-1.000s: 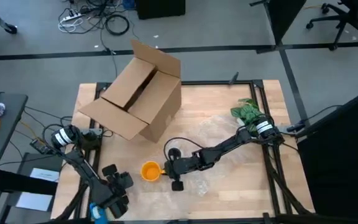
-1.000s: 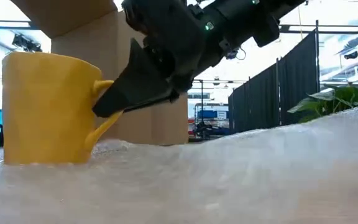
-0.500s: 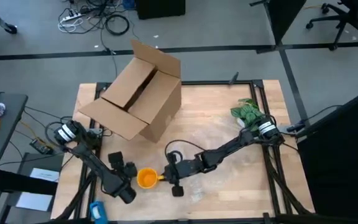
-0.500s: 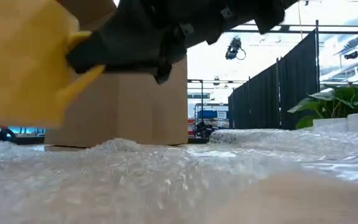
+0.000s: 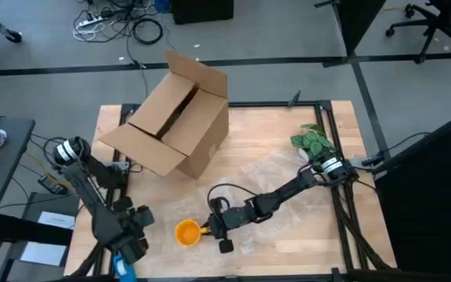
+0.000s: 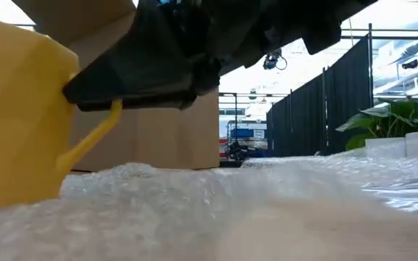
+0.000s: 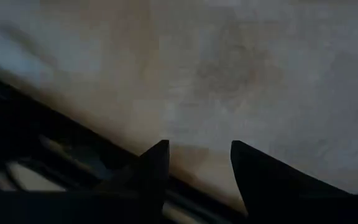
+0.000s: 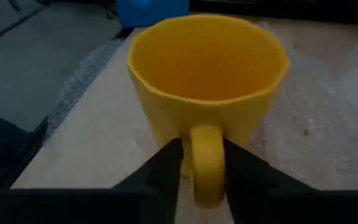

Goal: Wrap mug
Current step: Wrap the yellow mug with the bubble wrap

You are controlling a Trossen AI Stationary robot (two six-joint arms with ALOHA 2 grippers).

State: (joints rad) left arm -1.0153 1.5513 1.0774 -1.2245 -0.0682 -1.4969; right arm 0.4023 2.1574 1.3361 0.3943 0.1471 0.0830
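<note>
The small yellow-orange mug [image 5: 186, 233] is near the table's front edge, left of centre, its mouth up in the right wrist view [image 8: 207, 68]. My right gripper [image 5: 208, 228] is shut on its handle from the right. The crinkly clear plastic sheet [image 5: 276, 171] lies spread from the table's right toward the mug and fills the foreground of the low view [image 6: 252, 210]. My left gripper [image 5: 134, 239] hovers open over the table's front left corner, left of the mug, with nothing between its fingers [image 7: 157, 162]. My right gripper pinches the mug's loop handle [image 8: 207, 155] between its two fingers, one finger [image 8: 166, 171] on each side of the loop. The fingers come from the table's right, nearly level, slanting a little down. The mug is upright, slightly tilted, low over the plastic sheet; whether its base [image 6: 6, 199] rests there I cannot tell.
An open cardboard box [image 5: 174, 117] stands upright at the far left of the table. A small green plant [image 5: 312, 141] stands at the right edge. A blue object [image 5: 124, 266] sits at the front left edge, by the left arm. Dark frame rails border the table.
My right gripper has carried the mug by its handle toward the table's near edge: it lifted the mug off the plastic sheet, then brought it down low again. My left gripper swung right toward the mug, then drew back toward the front left corner.
</note>
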